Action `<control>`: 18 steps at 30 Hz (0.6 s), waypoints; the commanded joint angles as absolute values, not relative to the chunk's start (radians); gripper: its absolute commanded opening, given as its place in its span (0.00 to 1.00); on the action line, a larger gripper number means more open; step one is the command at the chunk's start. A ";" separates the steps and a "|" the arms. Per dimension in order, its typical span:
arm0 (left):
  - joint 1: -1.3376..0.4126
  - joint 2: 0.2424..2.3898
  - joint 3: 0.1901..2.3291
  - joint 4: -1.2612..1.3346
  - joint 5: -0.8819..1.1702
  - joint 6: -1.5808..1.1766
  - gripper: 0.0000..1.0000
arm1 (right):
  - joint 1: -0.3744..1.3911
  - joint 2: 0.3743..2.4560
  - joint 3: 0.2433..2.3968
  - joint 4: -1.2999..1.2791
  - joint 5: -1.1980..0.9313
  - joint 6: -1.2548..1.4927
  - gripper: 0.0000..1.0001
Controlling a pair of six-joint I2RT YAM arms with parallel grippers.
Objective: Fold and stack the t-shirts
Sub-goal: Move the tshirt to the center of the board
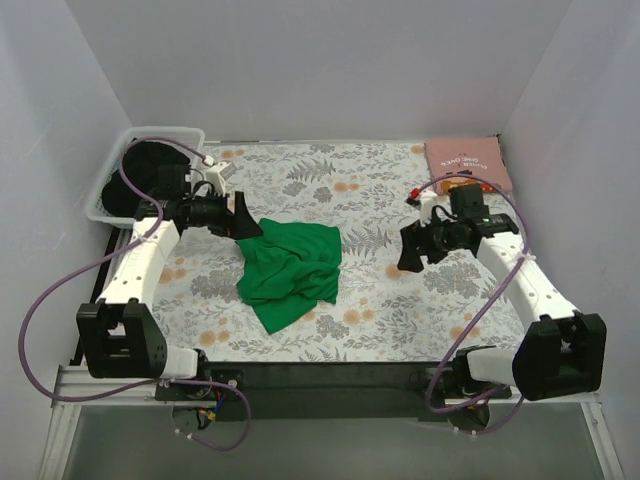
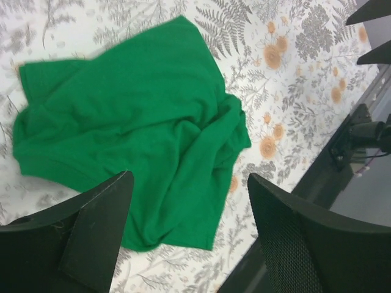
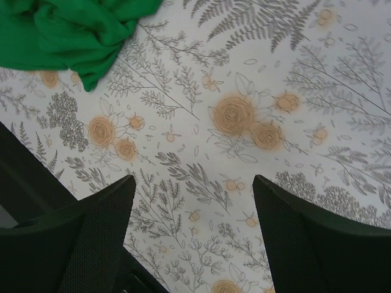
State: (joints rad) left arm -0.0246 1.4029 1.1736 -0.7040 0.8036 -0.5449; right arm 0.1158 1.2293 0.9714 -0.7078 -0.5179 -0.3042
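The green t-shirt (image 1: 290, 266) lies crumpled in the middle of the floral table cloth; it fills the left wrist view (image 2: 134, 134) and shows at the top left of the right wrist view (image 3: 67, 30). The pink t-shirt (image 1: 466, 160) lies folded at the far right corner. My left gripper (image 1: 245, 226) is open and empty, hovering well above the green shirt's far left edge (image 2: 189, 183). My right gripper (image 1: 412, 252) is open and empty above bare cloth (image 3: 192, 183), well to the right of the green shirt.
A white slatted basket (image 1: 130, 145) holding dark items stands at the far left corner. The floral table cloth (image 1: 380, 300) covers the table. The black front rail (image 1: 330, 375) runs along the near edge, with the arm bases at both ends.
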 commanded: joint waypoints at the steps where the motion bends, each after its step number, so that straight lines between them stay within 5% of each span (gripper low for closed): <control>1: 0.061 1.330 1.099 -0.753 0.840 -0.540 0.70 | 0.301 1.275 1.043 -0.690 -0.491 -0.341 0.81; 8: 0.339 1.359 1.084 -0.821 1.005 -0.606 0.75 | 0.719 1.460 1.259 -0.600 -0.198 -0.353 0.77; 13: 0.455 1.368 1.135 -0.877 0.991 -0.583 0.77 | 0.955 1.701 1.463 -0.623 -0.124 -0.362 0.63; 18: 0.623 1.445 1.255 -1.008 1.055 -0.500 0.78 | 1.109 1.919 1.694 -0.649 -0.089 -0.357 0.61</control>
State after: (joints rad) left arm 0.5434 1.4246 1.1717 -0.9043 0.9890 -0.5640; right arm 1.0412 1.8374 1.5696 -0.6250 -0.1402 -0.3481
